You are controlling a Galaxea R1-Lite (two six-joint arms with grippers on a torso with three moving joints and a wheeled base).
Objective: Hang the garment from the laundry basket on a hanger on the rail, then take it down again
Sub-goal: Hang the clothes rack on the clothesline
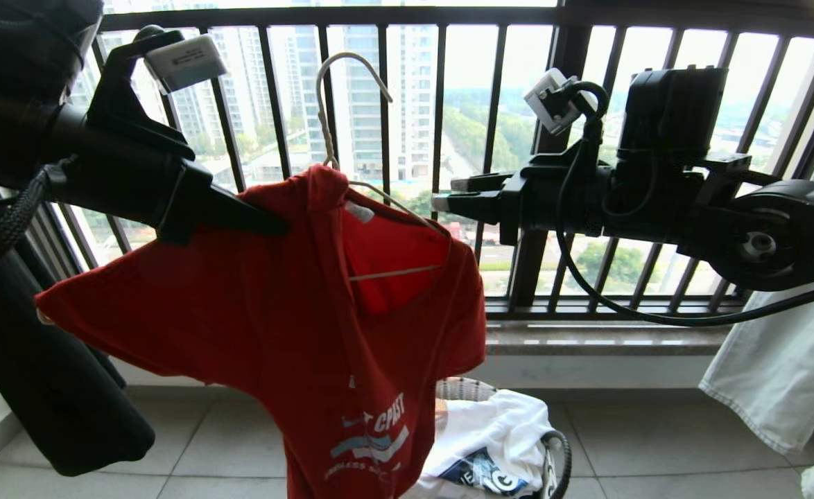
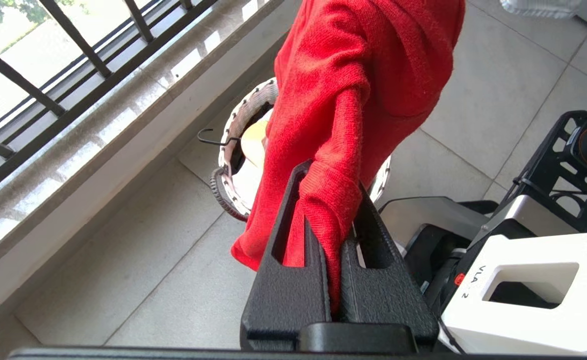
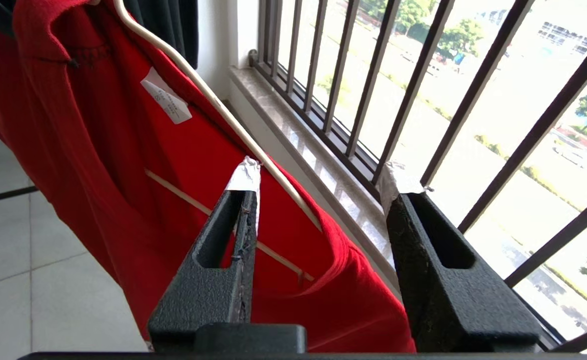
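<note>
The garment [image 1: 240, 312], a red T-shirt with white lettering, hangs in mid-air on the cream wire hanger [image 1: 393, 272]. The hanger's hook points up, free of any support, and the rail is out of view. My left gripper [image 1: 279, 225] is shut on a bunched fold of the garment [image 2: 353, 75] near the collar, the cloth squeezed between its fingers [image 2: 293, 280]. My right gripper [image 1: 448, 194] stands open beside the hanger's right shoulder. In the right wrist view the hanger [image 3: 213, 100] passes one fingertip [image 3: 246, 175], and nothing is gripped. The laundry basket [image 1: 459, 389] sits on the floor below, holding white clothing.
A black garment [image 1: 46, 388] hangs at the left and a pale one [image 1: 781, 374] at the right. The dark barred window railing [image 1: 518, 138] and stone ledge [image 1: 587, 339] run close behind. My own base [image 2: 523, 280] stands on the tiled floor beside the laundry basket [image 2: 233, 125].
</note>
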